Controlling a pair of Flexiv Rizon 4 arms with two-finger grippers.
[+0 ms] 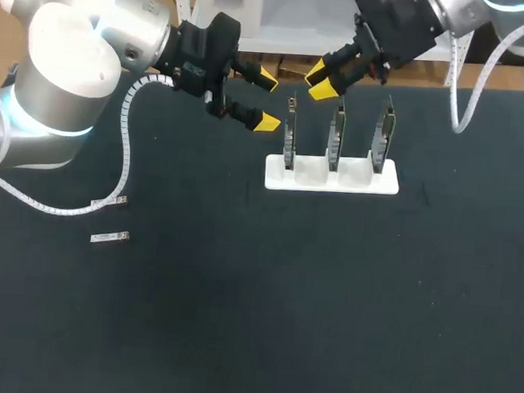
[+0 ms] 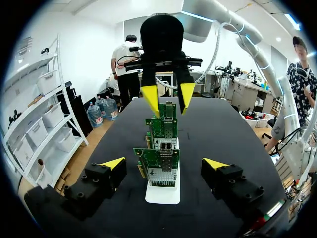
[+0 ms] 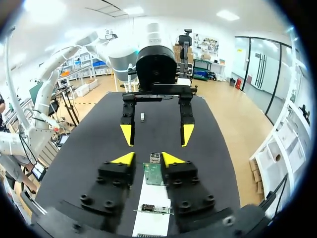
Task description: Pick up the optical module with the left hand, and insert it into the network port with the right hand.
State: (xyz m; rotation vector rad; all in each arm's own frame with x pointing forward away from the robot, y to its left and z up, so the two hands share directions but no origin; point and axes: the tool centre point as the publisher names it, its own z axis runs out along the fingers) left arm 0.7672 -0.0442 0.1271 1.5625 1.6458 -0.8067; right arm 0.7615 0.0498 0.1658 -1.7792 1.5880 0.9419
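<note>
Dark table (image 1: pixel 325 327) under me; a white stand (image 1: pixel 357 182) at its far middle holds three upright network cards (image 1: pixel 336 134); my left gripper (image 1: pixel 268 100) hangs released just left of them; my right gripper (image 1: pixel 319 82), jaws narrowly parted and grasping nothing, hovers just behind them; the optical module (image 1: pixel 110 237) lies well apart at near left.

Seen from its wrist, our right gripper (image 3: pixel 147 158) leaves the white stand (image 3: pixel 150 196) and its cards in view between its fingers. The module (image 1: pixel 110 237) is too small for us to make out detail.
</note>
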